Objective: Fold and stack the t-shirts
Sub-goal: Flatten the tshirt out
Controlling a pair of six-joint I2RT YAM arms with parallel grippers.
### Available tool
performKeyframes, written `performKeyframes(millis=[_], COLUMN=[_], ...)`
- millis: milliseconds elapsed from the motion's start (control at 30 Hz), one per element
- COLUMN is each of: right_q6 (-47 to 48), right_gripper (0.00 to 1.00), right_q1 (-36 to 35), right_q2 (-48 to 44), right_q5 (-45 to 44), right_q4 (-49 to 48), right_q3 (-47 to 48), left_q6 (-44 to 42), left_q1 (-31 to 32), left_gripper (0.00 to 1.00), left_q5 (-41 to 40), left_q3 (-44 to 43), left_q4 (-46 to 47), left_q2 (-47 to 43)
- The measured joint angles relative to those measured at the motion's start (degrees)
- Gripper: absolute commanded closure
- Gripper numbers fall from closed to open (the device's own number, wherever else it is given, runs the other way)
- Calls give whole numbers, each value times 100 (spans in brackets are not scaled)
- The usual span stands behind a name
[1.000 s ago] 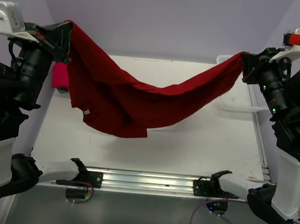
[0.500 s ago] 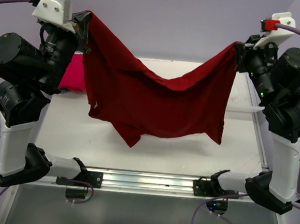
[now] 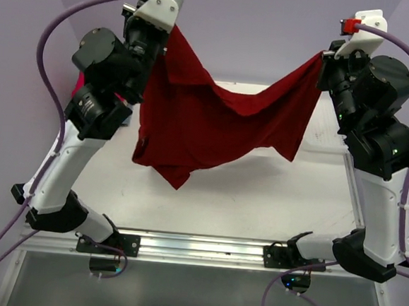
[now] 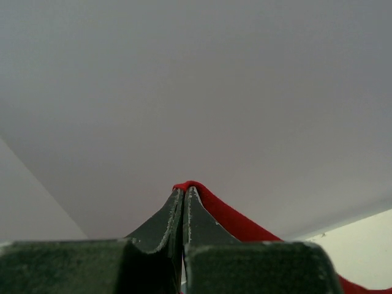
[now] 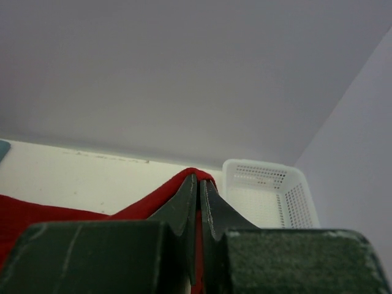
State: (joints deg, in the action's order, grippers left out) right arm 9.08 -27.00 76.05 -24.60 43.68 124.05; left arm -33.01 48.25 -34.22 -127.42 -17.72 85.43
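The dark crimson soft-cloth t-shirt hangs sagging above the white table, one corner pinched in the clamped left gripper, another in the clamped right gripper. No fold shows in it yet; folding it and adding it to the folded stack at the back left seem ahead.

Pose: left arm leaning inward, right arm near upright, both wrists high. Grip: left gripper jaws pressed together, pinching corner of crimson t-shirt. Right gripper likewise clamped on opposite corner.
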Motion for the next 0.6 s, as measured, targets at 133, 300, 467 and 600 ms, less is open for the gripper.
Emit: performKeyframes(millis=[133,300,467,600], right_q6=[48,168,341,468], right_gripper=[100,100,100,100], right_q1=[0,-9,-33,-33], right_q2=[105,170,157,66], right_q5=[-192,-592,-1084,-1200], right_q4=[-50,-173,-584,-920], right_q3=[-107,-262,-625,-1102], left_q6=[898,1980,2610,2699], left_q1=[-1891,-4015,-5040,-5027], left_gripper=[100,100,100,100], left_q5=[970,1934,2579,2861], left_q3=[979,2337,2935,2990], left_q4=[2,4,24,96], left_q2=[-181,-411,-833,-1552])
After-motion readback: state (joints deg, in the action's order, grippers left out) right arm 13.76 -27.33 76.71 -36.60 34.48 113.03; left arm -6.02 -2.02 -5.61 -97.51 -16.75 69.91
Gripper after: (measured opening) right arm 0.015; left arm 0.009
